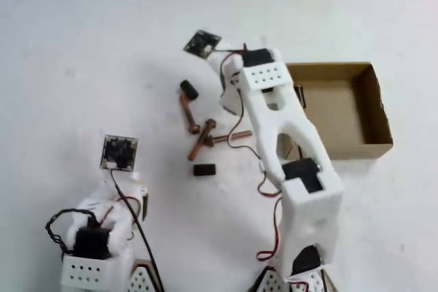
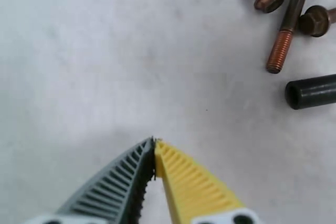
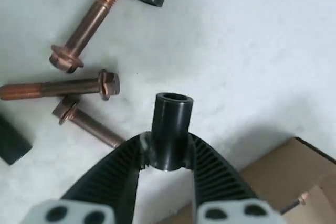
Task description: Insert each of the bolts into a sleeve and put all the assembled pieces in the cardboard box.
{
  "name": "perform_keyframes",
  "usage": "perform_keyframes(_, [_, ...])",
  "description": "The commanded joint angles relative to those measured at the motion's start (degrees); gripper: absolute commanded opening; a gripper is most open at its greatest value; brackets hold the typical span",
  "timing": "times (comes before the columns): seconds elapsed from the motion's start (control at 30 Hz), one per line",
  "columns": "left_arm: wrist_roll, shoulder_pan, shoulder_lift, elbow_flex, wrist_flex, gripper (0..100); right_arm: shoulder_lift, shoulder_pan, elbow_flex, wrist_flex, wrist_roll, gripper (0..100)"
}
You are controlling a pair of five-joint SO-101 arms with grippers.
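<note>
- My right arm (image 1: 287, 128) stretches from the near edge of the table (image 1: 82, 52) out to its middle, wrist bent down just beside the left wall of the cardboard box (image 1: 380, 111).
- The right jaws are clamped on one black sleeve (image 3: 171, 124). Their black ribbed fingers (image 3: 113, 174) pinch its lower end, and its open bore faces the wrist camera.
- My left arm (image 1: 96, 237) sits folded at the near-left corner of the table. The left jaws are closed on nothing, grey and yellow fingers (image 2: 115, 182) meeting at the tips above bare table.
- I count three loose bolts in the middle of the table: one (image 1: 185, 111) lying towards the far edge, one (image 1: 201, 143) slanting towards the near edge, and one (image 1: 230, 137) lying crosswise with its head touching the slanted one.
- I count three sleeves: the held one, one (image 1: 188, 89) at the far end of the bolt cluster, and one (image 1: 204, 169) just nearer than the cluster.
- The bolts are copper-coloured, with flanged hex heads and thread on the end part of the shank. The sleeves are short, plain black tubes.
- A coppery piece (image 1: 300, 95) lies inside the box by its left wall, half hidden by my arm; I cannot tell whether it carries a sleeve.
</note>
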Motion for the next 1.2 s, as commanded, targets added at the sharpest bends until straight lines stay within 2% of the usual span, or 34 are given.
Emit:
perform_keyframes(0.0, [-0.3, -0.4, -0.3, -0.1, 0.7, 2, -8.5, 1.1, -1.9, 5.8, 0.5, 1.7])
perform_keyframes(0.4, [-0.3, -0.4, -0.3, -0.1, 0.7, 2, -23.6, 1.1, -1.8, 21.5, 0.9, 1.7])
perform_keyframes(0.67, [-0.3, -0.4, -0.3, -0.1, 0.7, 2, -39.4, 0.7, 8.7, 22.4, 1.0, 1.7])
perform_keyframes(0.93, [-0.3, -0.4, -0.3, -0.1, 0.5, 2, -54.7, 0.9, 31.3, 14.1, 1.0, 1.7])
perform_keyframes(1.17, [-0.3, -0.4, -0.3, -0.1, 0.6, 2, -61.0, 1.1, 55.9, -2.4, 1.0, 1.7])
